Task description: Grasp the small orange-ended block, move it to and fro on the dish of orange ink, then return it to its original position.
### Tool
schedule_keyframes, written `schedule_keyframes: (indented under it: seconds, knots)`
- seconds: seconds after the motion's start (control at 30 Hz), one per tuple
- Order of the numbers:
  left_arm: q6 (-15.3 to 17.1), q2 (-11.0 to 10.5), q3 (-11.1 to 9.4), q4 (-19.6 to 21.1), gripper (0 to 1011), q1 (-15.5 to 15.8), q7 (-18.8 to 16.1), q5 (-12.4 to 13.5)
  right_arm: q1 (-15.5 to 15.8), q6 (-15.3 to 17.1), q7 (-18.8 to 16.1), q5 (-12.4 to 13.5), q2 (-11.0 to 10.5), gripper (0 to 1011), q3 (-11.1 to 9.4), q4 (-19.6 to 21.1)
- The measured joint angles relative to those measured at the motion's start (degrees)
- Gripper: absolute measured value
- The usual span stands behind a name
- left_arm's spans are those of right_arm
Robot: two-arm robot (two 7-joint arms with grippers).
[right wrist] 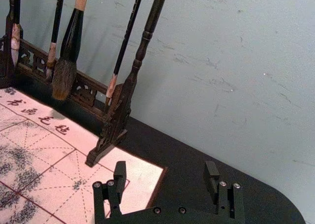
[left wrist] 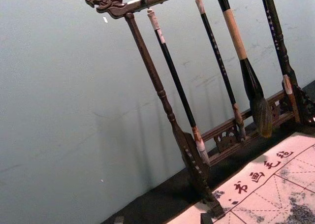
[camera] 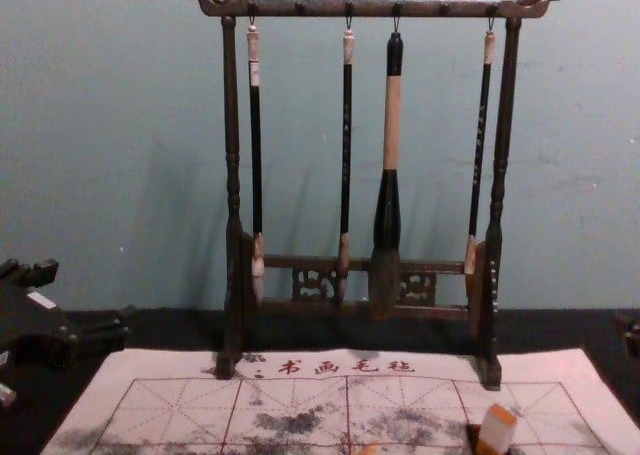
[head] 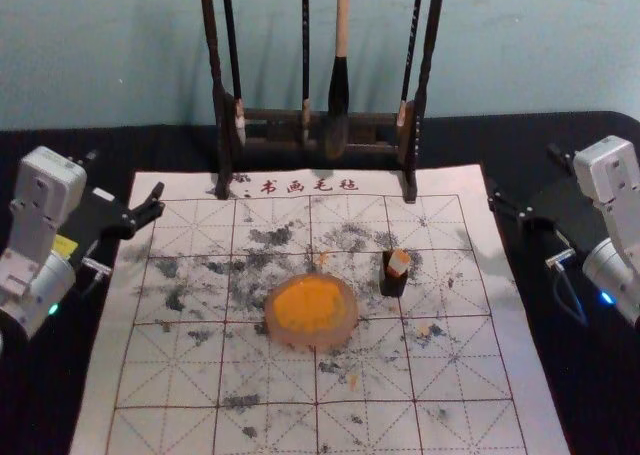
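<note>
The left gripper (head: 126,172) is at the middle left of the head view, open and holding nothing, its fingers spread. The right gripper (head: 522,170), at the middle right, is open and empty too, its two fingers well apart in the right wrist view. Between them, right of the frame's centre, the orange-ended block (head: 398,264) sits tilted in a small black holder (head: 391,286). Just beside it, near the centre, is the round dish (head: 346,333) of orange ink (head: 308,303). Both rest on a gridded, ink-smudged mat (head: 460,380) over the black bench (head: 50,395). At the top centre, four brushes (head: 340,85) hang from a dark wooden rack (head: 223,140).
</note>
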State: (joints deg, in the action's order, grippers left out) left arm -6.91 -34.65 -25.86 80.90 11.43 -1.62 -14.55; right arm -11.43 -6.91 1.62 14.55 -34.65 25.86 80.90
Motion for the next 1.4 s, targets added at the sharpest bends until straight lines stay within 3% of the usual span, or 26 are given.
schedule_keyframes:
  seconds: [1.03, 1.2, 1.4]
  knots:
    - [0.0, 0.0, 0.0, 0.0, 1001, 0.0, 0.0, 0.0, 0.07, 0.0, -0.03, -0.01, 0.0, 1002, -0.1, 0.06]
    - [0.0, 0.0, 0.0, 0.0, 1001, 0.0, 0.0, 0.0, 2.12, -0.06, -1.55, 0.66, -0.73, 1002, -1.52, 2.26]
    - [0.0, 0.0, 0.0, 0.0, 1001, 0.0, 0.0, 0.0, 6.79, 0.27, -4.54, 3.47, -2.49, 1003, -3.23, 6.99]
